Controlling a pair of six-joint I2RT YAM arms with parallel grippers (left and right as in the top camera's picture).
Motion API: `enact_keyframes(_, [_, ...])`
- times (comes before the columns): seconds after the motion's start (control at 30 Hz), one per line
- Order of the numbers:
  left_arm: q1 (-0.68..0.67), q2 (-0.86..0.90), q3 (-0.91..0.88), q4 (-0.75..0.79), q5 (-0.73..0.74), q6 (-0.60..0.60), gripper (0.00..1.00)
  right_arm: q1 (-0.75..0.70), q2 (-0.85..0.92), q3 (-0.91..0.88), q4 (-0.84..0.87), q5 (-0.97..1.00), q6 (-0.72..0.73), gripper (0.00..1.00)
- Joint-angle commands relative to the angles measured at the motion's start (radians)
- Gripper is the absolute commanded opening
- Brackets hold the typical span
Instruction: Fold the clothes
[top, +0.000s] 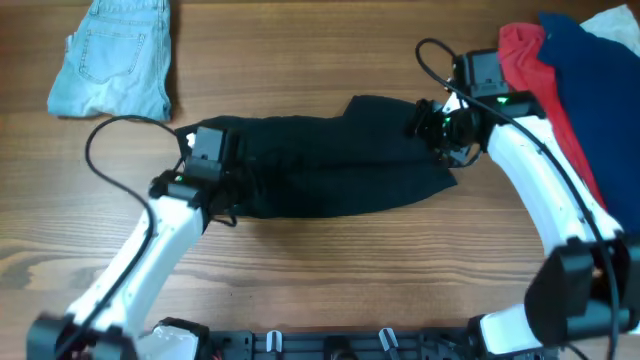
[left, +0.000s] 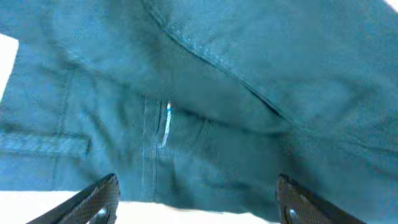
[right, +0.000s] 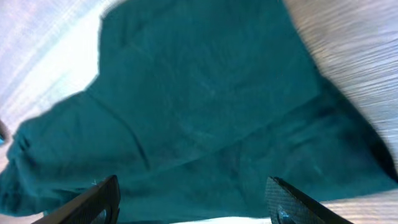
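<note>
One black garment (top: 330, 160) lies spread at table (top: 340, 275) centre. Left gripper (left: 196, 200) sits at its 9 o'clock end, right gripper (right: 193, 199) at 3 o'clock; both jaws apart, gripping nothing. Fabric judged soft, light, limp: pinch corners or hems.

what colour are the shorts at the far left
The denim shorts are light blue; overhead view.
</note>
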Motion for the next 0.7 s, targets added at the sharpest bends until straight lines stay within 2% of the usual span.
enact_keyframes(0.0, [0.015,0.083,0.002,0.077,0.015,0.004,0.78,0.023,0.079,-0.018,0.034,-0.103,-0.007,0.79])
enact_keyframes(0.07, [0.038,0.133,0.002,0.126,0.015,0.005,0.77,0.048,0.117,-0.018,0.044,-0.103,-0.005,0.82])
enact_keyframes(0.23, [0.105,0.159,0.002,0.242,0.015,0.013,0.76,0.050,0.135,-0.018,0.070,-0.103,0.054,0.83])
enact_keyframes(0.3, [0.120,0.162,0.002,0.247,0.015,0.013,0.75,0.050,0.135,-0.024,0.033,-0.066,0.055,0.83])
enact_keyframes(0.43, [0.122,0.163,0.002,0.296,0.015,0.023,0.75,0.050,0.144,-0.064,0.086,-0.040,0.077,0.83])
enact_keyframes(0.47, [0.122,0.163,0.002,0.318,0.015,0.023,0.74,0.050,0.144,-0.074,0.114,-0.035,0.080,0.82])
enact_keyframes(0.57, [0.122,0.163,0.002,0.357,0.014,0.023,0.59,0.050,0.144,-0.076,0.155,-0.006,0.114,0.67])
enact_keyframes(0.6, [0.122,0.163,0.002,0.359,0.014,0.023,0.56,0.050,0.144,-0.079,0.158,-0.006,0.114,0.66])
enact_keyframes(0.67, [0.122,0.163,0.002,0.359,0.012,0.023,0.55,0.050,0.145,-0.083,0.157,0.004,0.115,0.66])
